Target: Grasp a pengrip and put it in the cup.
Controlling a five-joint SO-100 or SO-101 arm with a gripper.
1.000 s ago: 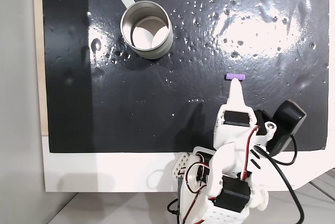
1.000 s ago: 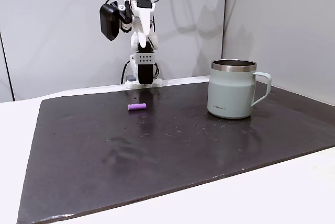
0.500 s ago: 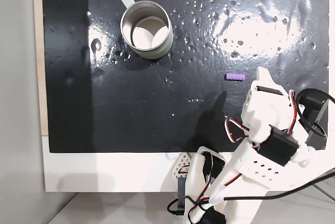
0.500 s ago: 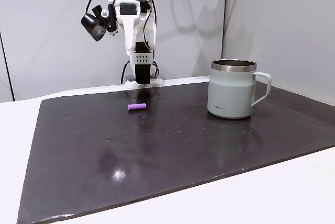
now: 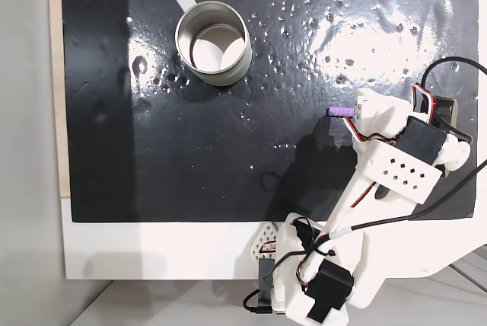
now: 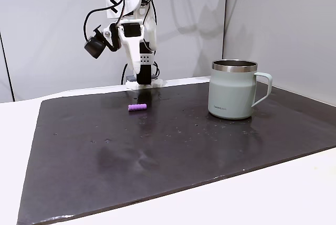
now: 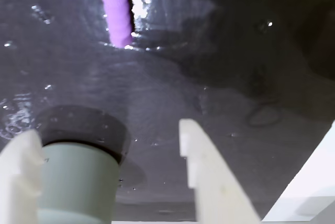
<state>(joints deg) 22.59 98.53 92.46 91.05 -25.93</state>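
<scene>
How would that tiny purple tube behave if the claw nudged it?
The pengrip is a small cylinder lying on its side, so it would likely roll. Its ribbed surface probably helps grip. It looks light, likely skidding on the glossy mat.

Arm swung rightward in overhead fixed view; gripper [image 7: 110, 140] lowered and brought near pengrip [image 5: 339, 113], jaws now spread apart, nothing held between them.

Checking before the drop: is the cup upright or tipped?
Upright. The cup stands on its base on the mat, rim up; from above its mouth faces the camera.
</scene>
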